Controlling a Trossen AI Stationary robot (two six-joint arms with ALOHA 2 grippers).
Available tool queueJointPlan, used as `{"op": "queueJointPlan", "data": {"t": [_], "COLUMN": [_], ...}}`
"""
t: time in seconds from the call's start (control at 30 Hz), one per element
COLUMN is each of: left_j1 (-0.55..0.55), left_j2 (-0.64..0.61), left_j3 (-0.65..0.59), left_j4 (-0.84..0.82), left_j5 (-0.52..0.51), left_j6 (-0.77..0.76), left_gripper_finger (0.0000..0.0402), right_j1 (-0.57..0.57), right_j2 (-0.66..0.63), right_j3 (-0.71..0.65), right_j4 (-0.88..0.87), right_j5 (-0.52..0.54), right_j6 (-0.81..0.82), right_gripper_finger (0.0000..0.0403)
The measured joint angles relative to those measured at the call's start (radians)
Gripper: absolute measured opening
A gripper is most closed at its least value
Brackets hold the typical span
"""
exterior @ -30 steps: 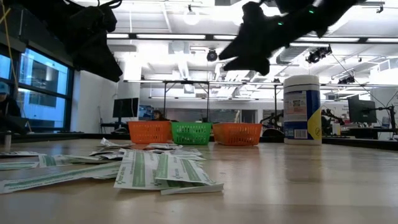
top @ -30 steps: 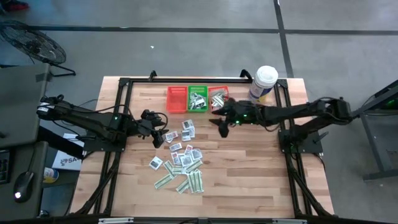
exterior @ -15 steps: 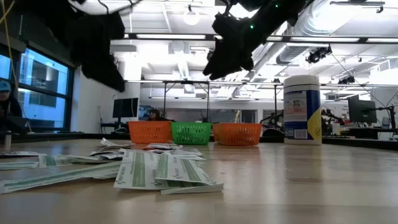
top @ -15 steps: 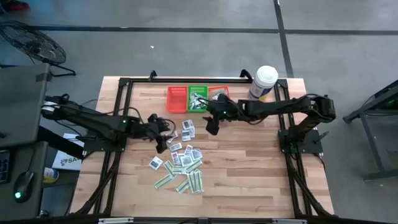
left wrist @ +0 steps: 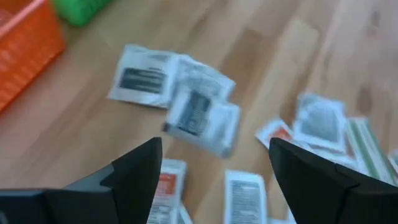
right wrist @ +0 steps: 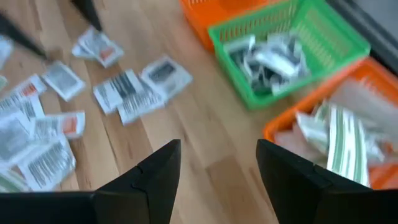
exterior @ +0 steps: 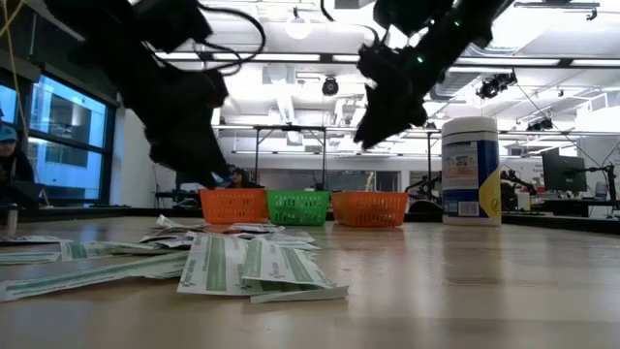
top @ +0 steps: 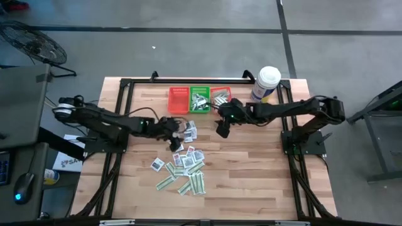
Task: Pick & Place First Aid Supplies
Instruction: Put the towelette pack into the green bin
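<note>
The first aid supplies (top: pixel 186 164) lie loose on the wooden table: squarish white packets (left wrist: pixel 202 118) and green-and-white strips (exterior: pixel 242 267). More of them lie in the green basket (right wrist: pixel 292 43) and the orange basket (right wrist: pixel 339 134) at the far edge. My left gripper (left wrist: pixel 214 180) hangs open, slanting down just above the white packets at the pile's far end (top: pixel 188 130), touching none. My right gripper (right wrist: pixel 217 180) is open and bare, above bare wood near the baskets (top: pixel 222 130).
A red basket (top: pixel 178 100) stands left of the green one (top: pixel 200 100). A big white tub with a blue label (top: pixel 266 83) stands at the far right corner. Bare wood lies right of the pile and along the near edge. A black frame rims the table.
My left gripper has gone toward the table's right edge and down, from the left side of the pile to just above its far white packets. My right gripper has swung a little left and back and tipped further downward. No packet has moved.
</note>
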Motion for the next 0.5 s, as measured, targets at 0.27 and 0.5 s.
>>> {"op": "queueJointPlan", "data": {"t": [0.27, 0.5], "left_j1": [0.105, 0.137], "left_j2": [0.072, 0.167], "left_j3": [0.068, 0.185], "left_j4": [0.014, -0.142], "left_j5": [0.096, 0.177], "left_j6": [0.066, 0.184], "left_gripper_finger": [0.029, 0.0269], "right_j1": [0.0, 0.0], "right_j2": [-0.099, -0.237], "right_j3": [-0.146, -0.306], "right_j4": [0.02, 0.091], "right_j5": [-0.007, -0.015], "right_j6": [0.052, 0.128], "right_gripper_finger": [0.0204, 0.0204]}}
